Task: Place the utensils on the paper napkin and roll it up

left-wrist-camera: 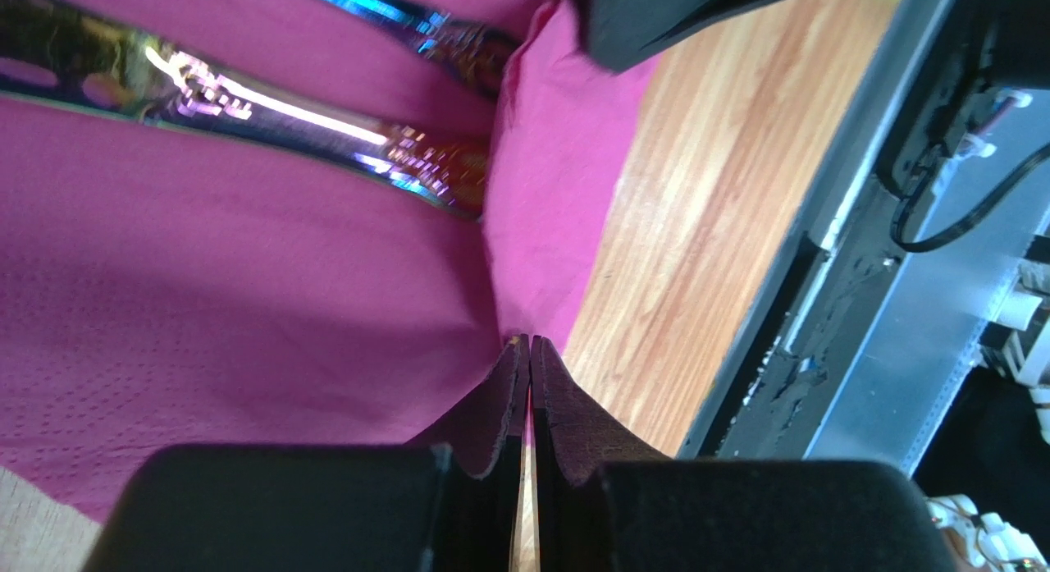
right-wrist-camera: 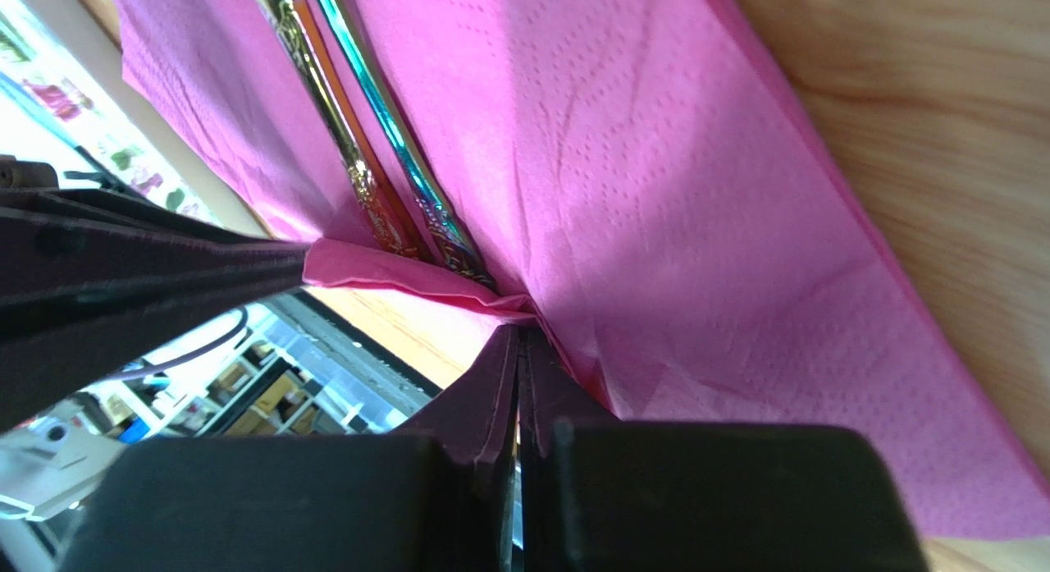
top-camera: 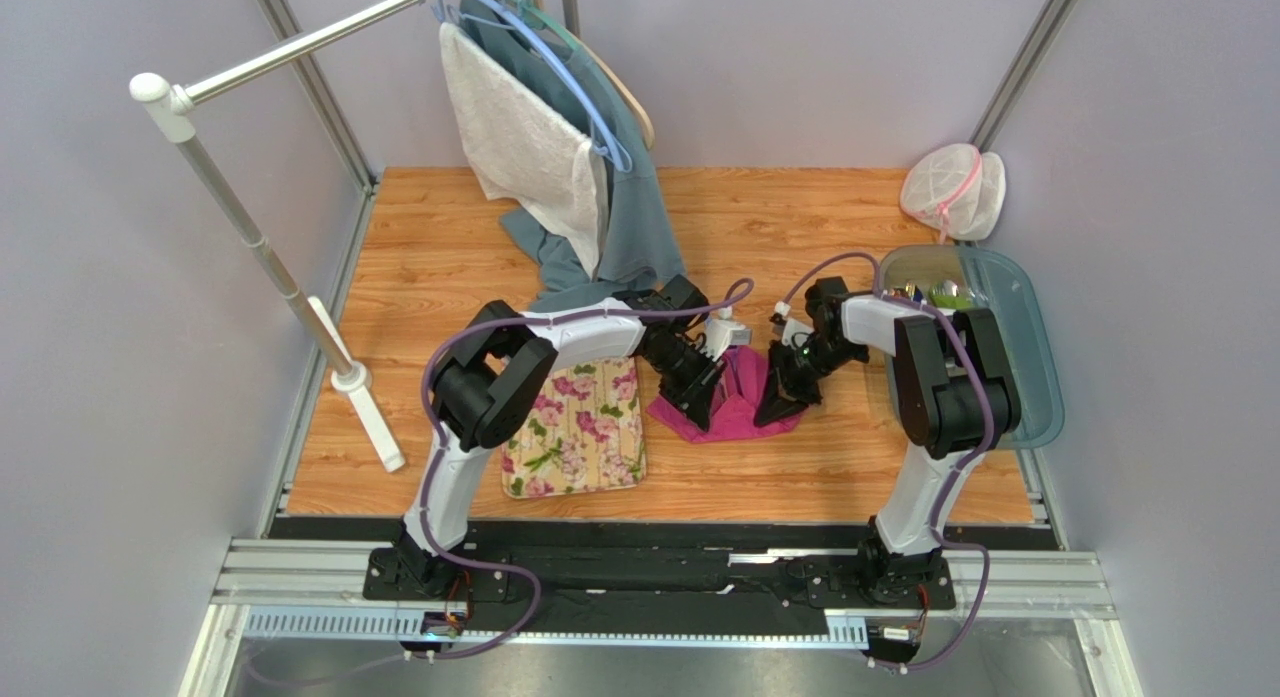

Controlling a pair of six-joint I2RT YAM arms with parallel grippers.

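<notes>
Light wooden tabletop (top-camera: 781,217) carries all items. A cream rectangular cloth mat with pink flowers (top-camera: 579,427) lies at front left, under the left arm.

Just to the right of the mat is the thin magenta-pink paper napkin (top-camera: 733,402), between the two arms. It is rumpled, with its near edge lifted off the wood.

Slim metal utensils with an iridescent sheen (left-wrist-camera: 284,110) lie on the napkin, handles side by side and partly covered by a raised fold. Exact count cannot be told.

Left claw (left-wrist-camera: 529,351): fingers pressed together, with the napkin edge caught at the tips.

Right claw (right-wrist-camera: 519,344): fingers pressed together, pinching a gathered corner of the napkin close to the handle ends.
</notes>
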